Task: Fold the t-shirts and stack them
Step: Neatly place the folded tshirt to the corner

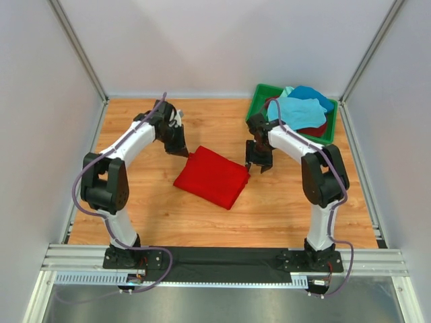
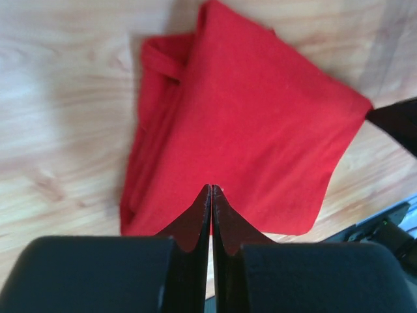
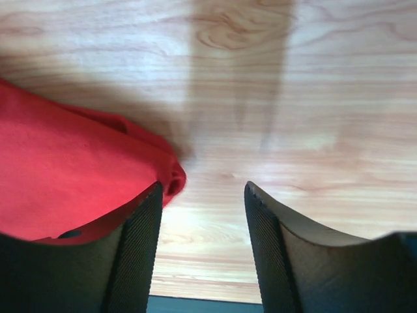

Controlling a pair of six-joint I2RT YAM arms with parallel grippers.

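The bright red t-shirt (image 1: 212, 178) lies folded into a flat, roughly square packet in the middle of the wooden table (image 1: 168, 215), tilted so that one corner points far-left and another right. From the left wrist, layered edges and a sleeve fold show along one side of it (image 2: 241, 130).

The left gripper (image 1: 182, 149) hangs at the far-left corner, its fingers pressed together with only a hairline slit and no cloth seen between them (image 2: 212, 189).

The right gripper (image 1: 259, 165) stands at the right corner, jaws spread apart over mostly bare wood (image 3: 202, 189); the shirt's rounded corner (image 3: 65, 176) lies under one fingertip, poking a little into the gap.

At the far right, the green bin (image 1: 254, 108) holds a turquoise t-shirt (image 1: 296, 111), a blue t-shirt (image 1: 313, 94) and a dark red t-shirt (image 1: 313, 128), heaped loosely.
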